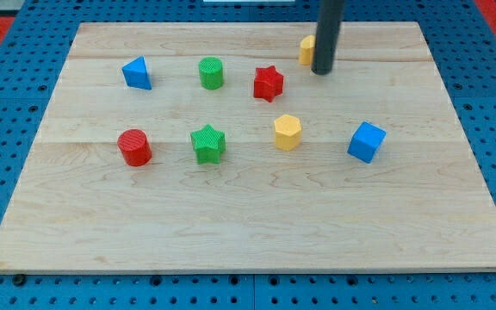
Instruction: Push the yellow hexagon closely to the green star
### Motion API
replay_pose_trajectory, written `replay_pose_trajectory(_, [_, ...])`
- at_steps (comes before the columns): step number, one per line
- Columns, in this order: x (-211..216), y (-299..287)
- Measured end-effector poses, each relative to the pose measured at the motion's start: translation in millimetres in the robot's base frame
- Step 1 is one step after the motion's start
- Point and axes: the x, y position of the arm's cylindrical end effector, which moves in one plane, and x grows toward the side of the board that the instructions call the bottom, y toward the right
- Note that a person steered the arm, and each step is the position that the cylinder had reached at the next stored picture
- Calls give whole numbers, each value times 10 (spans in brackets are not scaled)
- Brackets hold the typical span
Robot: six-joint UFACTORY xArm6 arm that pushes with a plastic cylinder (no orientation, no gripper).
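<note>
— Where is our tip (321, 72) right now?

— We have it near the top of the frame, right of centre, at the lower end of the dark rod (328, 34). It sits just beside a yellow block (306, 49) that the rod partly hides, so we cannot make out that block's shape.

— And the hand, is it wide or narrow?

— We carry no hand at all; the arm ends in the plain rod, so there is nothing to spread or close.

— Where is the yellow hexagon (288, 132)?

— We see it in the middle of the wooden surface (248, 215), slightly right of centre, well below our tip and apart from it. The green star (207, 143) lies to its left in the same row, near but not touching.

— What else do we share the surface with?

— A red cylinder (134, 147) left of the green star, and a blue cube (366, 141) at the right end of that row. Above, from left to right: a blue triangular block (137, 73), a green cylinder (211, 73) and a red star (268, 83), which is the nearest of them to our tip, down and left of it.
</note>
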Motion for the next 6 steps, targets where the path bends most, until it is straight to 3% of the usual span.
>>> replay_pose_trajectory(3, [1015,-392])
replay_pose_trajectory(4, [1066,-835])
replay_pose_trajectory(6, [1480,-1043])
